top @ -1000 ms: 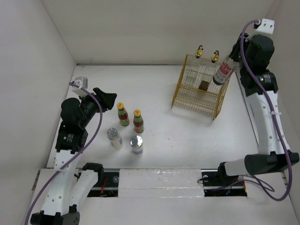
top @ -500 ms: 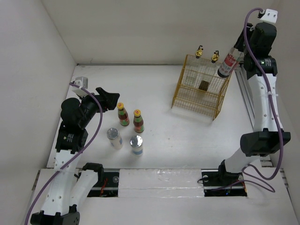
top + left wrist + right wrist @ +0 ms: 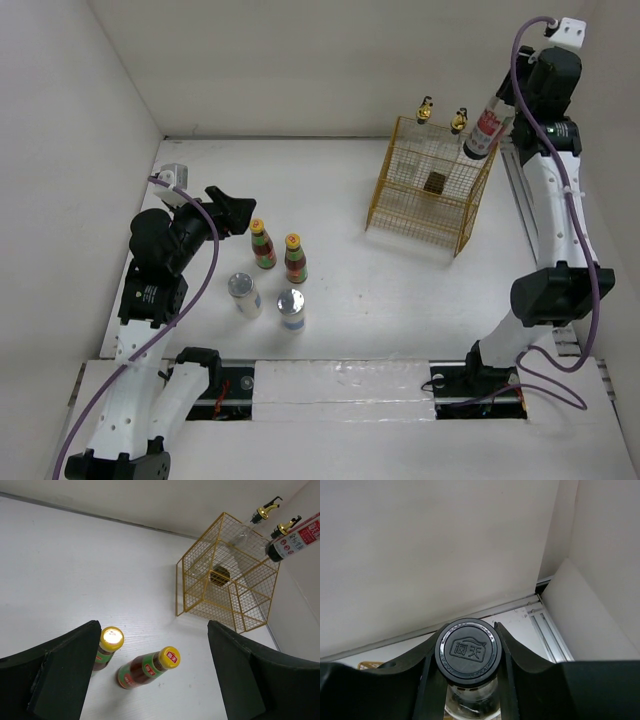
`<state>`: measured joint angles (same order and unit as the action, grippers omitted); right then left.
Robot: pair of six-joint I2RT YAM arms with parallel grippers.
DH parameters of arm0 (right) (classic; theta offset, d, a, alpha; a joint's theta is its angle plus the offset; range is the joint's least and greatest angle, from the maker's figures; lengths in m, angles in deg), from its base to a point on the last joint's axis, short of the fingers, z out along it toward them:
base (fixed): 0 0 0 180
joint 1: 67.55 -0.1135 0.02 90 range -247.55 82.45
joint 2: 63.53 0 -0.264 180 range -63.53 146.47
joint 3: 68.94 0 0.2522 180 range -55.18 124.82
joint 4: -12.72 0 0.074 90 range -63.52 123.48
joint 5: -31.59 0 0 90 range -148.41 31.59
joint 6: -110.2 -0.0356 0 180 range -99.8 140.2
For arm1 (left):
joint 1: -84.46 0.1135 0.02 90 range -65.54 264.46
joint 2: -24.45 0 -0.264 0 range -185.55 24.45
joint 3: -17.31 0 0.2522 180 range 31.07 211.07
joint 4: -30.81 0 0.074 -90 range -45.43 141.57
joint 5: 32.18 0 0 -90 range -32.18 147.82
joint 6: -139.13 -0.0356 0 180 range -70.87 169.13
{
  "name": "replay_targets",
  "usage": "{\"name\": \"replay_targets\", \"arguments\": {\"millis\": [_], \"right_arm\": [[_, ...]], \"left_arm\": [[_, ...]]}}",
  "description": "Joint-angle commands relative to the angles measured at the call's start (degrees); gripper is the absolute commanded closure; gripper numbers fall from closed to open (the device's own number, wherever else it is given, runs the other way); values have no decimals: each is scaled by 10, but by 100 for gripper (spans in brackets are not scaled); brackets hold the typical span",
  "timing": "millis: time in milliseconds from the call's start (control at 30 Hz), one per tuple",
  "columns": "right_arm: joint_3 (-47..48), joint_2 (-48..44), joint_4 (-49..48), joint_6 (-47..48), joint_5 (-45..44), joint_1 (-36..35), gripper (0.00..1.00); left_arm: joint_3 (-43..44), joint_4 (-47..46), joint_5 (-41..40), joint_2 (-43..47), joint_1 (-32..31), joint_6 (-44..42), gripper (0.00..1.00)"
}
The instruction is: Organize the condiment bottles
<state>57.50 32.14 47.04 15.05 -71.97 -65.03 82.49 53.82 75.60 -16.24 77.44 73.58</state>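
Observation:
My right gripper (image 3: 503, 100) is shut on the black cap (image 3: 466, 650) of the taller clear bottle (image 3: 484, 130). It holds the bottle tilted in the air over the back right corner of the yellow wire basket (image 3: 425, 190). Two glass cruets with gold spouts (image 3: 425, 108) (image 3: 459, 120) stand at the basket's back. Two red-sauce bottles (image 3: 263, 245) (image 3: 295, 258) and two silver-lidded jars (image 3: 243, 295) (image 3: 291, 309) stand at the left. My left gripper (image 3: 232, 212) is open and empty, just left of the sauce bottles (image 3: 107, 647) (image 3: 150, 667), which show between its fingers.
White walls close in the table on the left, back and right. A metal rail (image 3: 515, 190) runs along the right edge beside the basket. A small dark object (image 3: 434, 182) lies inside the basket.
My right arm has carried the black-capped bottle back, from beside the basket's right corner to above its back edge. My left gripper has opened wider.

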Motion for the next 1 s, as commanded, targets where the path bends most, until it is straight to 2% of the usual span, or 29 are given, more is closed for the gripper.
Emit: {"name": "replay_targets", "arguments": {"millis": [0, 333, 700, 800, 867, 967], "right_arm": [[-11, -15, -135, 8, -19, -7, 100], [-140, -32, -176, 14, -37, -21, 100], [-200, -1, -182, 20, -55, -44, 100], [-214, -1, -182, 15, -55, -44, 96], [-222, -1, -182, 8, -62, -44, 88], [-239, -1, -182, -6, -62, -44, 82]], "left_arm": [[3, -25, 3, 2, 3, -5, 16], [3, -25, 9, 2, 3, -5, 15], [-3, -30, 9, 2, 3, -5, 15], [-3, -30, 9, 2, 3, -5, 15], [-3, -30, 9, 2, 3, -5, 15], [-3, -30, 9, 2, 3, -5, 15]]}}
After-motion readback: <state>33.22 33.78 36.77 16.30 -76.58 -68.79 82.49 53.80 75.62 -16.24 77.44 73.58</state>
